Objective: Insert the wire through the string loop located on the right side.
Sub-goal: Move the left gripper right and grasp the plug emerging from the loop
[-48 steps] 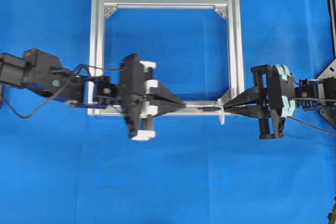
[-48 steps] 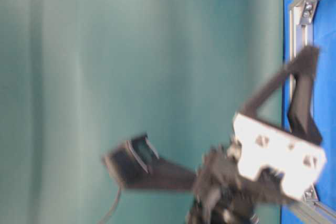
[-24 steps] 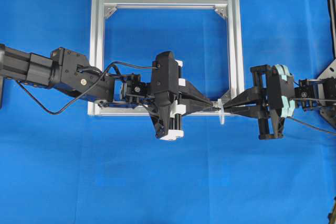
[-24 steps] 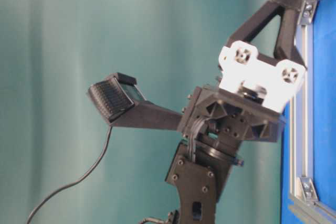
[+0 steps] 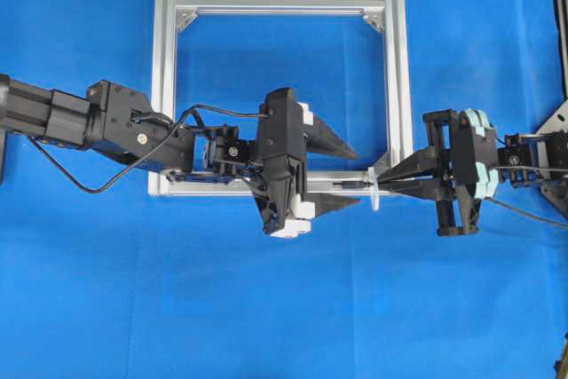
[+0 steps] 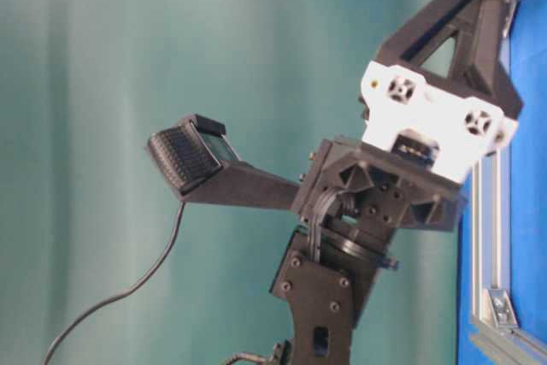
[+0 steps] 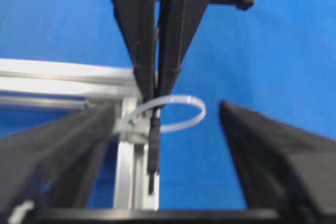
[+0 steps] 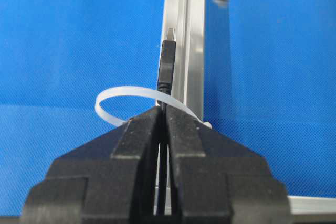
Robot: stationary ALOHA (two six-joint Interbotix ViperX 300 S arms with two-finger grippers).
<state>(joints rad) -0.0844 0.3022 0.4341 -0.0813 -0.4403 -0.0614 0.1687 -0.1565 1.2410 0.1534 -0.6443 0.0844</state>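
Note:
The wire (image 5: 353,185) is thin and black, and its plug tip (image 7: 153,153) pokes through the whitish string loop (image 7: 181,113) toward the left arm. My right gripper (image 5: 383,183) is shut on the wire just right of the string loop (image 5: 374,189). In the right wrist view the right gripper (image 8: 163,113) pinches the wire (image 8: 167,66) right at the string loop (image 8: 112,99). My left gripper (image 5: 351,175) stands open, with one finger on each side of the plug and touching nothing. In the left wrist view the left gripper (image 7: 165,109) frames the loop widely.
A square silver aluminium frame (image 5: 396,77) lies on the blue table cover, and the loop is tied at its near right corner. Triangular brackets (image 5: 186,18) fill its corners. A dark stand (image 5: 557,126) rises at the right edge. The left arm's body (image 6: 367,211) fills the table-level view.
The left arm moved right to the plug with its jaws shut, then opened them wide around the plug. The right gripper and the wire stayed put.

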